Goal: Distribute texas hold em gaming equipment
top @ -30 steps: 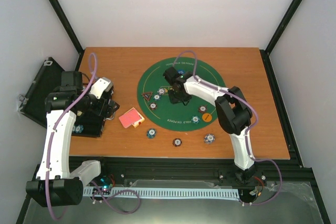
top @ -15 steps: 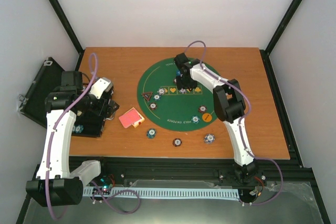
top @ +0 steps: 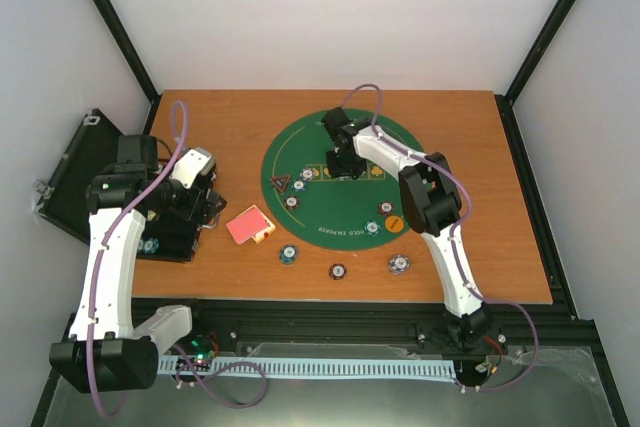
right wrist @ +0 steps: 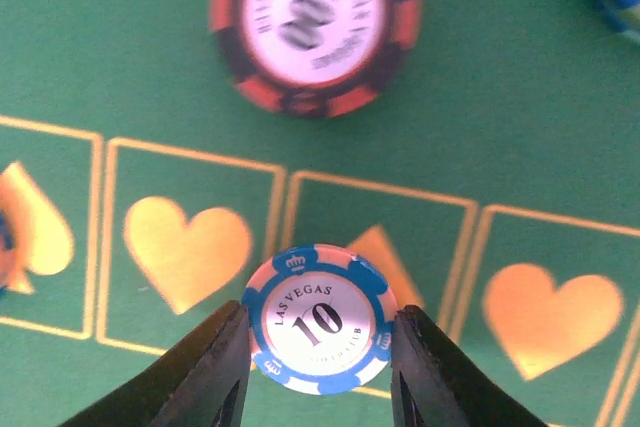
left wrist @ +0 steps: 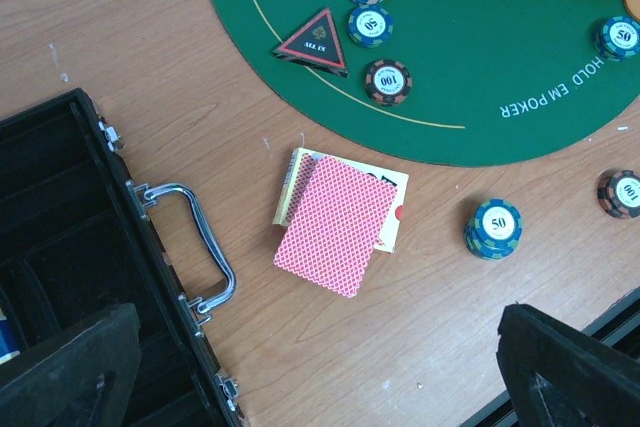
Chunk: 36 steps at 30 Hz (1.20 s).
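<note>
My right gripper (right wrist: 318,325) is shut on a blue-and-white "10" poker chip (right wrist: 319,319), held flat over the row of gold suit marks on the green mat (right wrist: 120,67). It hovers near the mat's middle in the top view (top: 338,162). A black-and-red 100 chip (right wrist: 314,22) lies just beyond it. My left gripper (left wrist: 320,377) is open and empty, above bare wood near the red-backed cards (left wrist: 335,222). The black red-edged triangle marker (left wrist: 315,42) and three chips (left wrist: 370,25) lie at the mat's left edge. An orange button disc (top: 394,221) lies on the mat's near right.
The open black case (left wrist: 50,237) with a metal handle (left wrist: 190,237) lies left of the cards, at the table's left edge (top: 75,162). A 50-chip stack (left wrist: 496,229) stands right of the cards. Loose chips (top: 338,271) sit on the wood near the front edge.
My right gripper swung from the mat's middle toward the far side, then came back a little to the left and nearer. The left arm has not moved.
</note>
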Motion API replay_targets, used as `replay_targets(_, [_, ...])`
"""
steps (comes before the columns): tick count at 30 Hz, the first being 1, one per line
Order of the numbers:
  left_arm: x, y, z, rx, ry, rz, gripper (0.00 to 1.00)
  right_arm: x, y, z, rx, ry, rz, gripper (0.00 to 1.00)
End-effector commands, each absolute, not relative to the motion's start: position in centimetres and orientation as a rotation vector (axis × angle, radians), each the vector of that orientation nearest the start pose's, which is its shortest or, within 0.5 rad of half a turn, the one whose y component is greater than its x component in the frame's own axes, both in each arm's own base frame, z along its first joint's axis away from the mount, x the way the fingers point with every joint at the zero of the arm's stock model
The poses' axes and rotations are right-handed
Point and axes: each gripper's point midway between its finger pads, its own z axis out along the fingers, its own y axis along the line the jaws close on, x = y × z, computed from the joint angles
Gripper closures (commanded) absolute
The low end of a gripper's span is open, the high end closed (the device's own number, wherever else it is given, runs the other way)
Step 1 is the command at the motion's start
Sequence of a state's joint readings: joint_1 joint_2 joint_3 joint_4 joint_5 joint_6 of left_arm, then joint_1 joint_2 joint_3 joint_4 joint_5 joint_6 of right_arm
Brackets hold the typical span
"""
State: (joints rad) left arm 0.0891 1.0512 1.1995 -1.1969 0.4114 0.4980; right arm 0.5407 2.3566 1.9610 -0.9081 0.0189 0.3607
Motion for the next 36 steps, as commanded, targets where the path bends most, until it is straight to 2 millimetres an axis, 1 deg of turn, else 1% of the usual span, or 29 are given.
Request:
replay_targets(1, [24.6, -4.6, 24.5, 0.667, 2.393, -0.281, 0.00, 42.7, 30.4, 1.6, -0.312, 2.899, 0.194, 0.61])
replay_targets(5, [24.4, -4.7, 24.4, 0.665, 2.394, -0.287, 0.00, 42.3, 33.4, 2.2, -0.291, 2.883, 0.293, 0.61])
replay_targets(8, [24.3, -4.7, 24.5, 0.664, 2.393, -0.286, 0.00, 42.5, 34.9, 2.6, -0.277, 2.875, 0.336, 0.61])
replay_targets(12, [24.1, -4.6, 24.6, 0.669, 2.388, -0.277, 0.00, 43.0, 35.3, 3.5, -0.262, 2.860, 0.356, 0.61])
replay_targets(17, [24.1, -4.8, 24.5, 0.666, 2.390, -0.295, 0.00, 42.7, 35.6, 4.4, -0.263, 2.854, 0.389, 0.60])
replay_targets(20, [24.0, -4.9, 24.4, 0.663, 2.392, -0.308, 0.00, 42.7, 35.4, 5.5, -0.275, 2.836, 0.387, 0.60])
replay_targets(22, [24.0, -4.9, 24.4, 0.662, 2.392, -0.307, 0.00, 42.9, 34.7, 6.9, -0.282, 2.814, 0.356, 0.60])
replay_targets(24, [23.9, -4.9, 24.5, 0.664, 2.390, -0.305, 0.00, 42.7, 33.6, 8.4, -0.290, 2.793, 0.312, 0.58])
replay_targets(26, [24.0, -4.9, 24.6, 0.663, 2.388, -0.302, 0.00, 42.1, 31.9, 10.0, -0.287, 2.772, 0.266, 0.54])
replay_targets(27, [24.0, -4.9, 24.6, 0.663, 2.387, -0.303, 0.00, 41.5, 30.9, 10.5, -0.284, 2.769, 0.231, 0.50])
replay_targets(28, [24.0, -4.9, 24.6, 0.662, 2.387, -0.307, 0.00, 40.8, 30.0, 11.4, -0.278, 2.758, 0.211, 0.47])
replay_targets(29, [24.1, -5.0, 24.6, 0.662, 2.387, -0.313, 0.00, 39.9, 28.9, 12.8, -0.267, 2.735, 0.209, 0.44])
replay_targets(30, [24.1, -5.0, 24.6, 0.661, 2.388, -0.317, 0.00, 38.8, 27.8, 13.1, -0.246, 2.734, 0.189, 0.41])
replay_targets(32, [24.1, -5.2, 24.4, 0.658, 2.390, -0.331, 0.00, 36.0, 25.1, 13.2, -0.191, 2.744, 0.150, 0.36])
replay_targets(33, [24.1, -5.2, 24.4, 0.658, 2.389, -0.336, 0.00, 34.6, 23.8, 13.1, -0.162, 2.751, 0.130, 0.34])
replay_targets(34, [24.2, -5.3, 24.4, 0.657, 2.388, -0.340, 0.00, 32.5, 22.1, 11.9, -0.144, 2.783, 0.099, 0.31])
replay_targets(36, [24.2, -5.3, 24.3, 0.656, 2.389, -0.347, 0.00, 29.5, 19.9, 11.1, -0.095, 2.811, 0.084, 0.28])
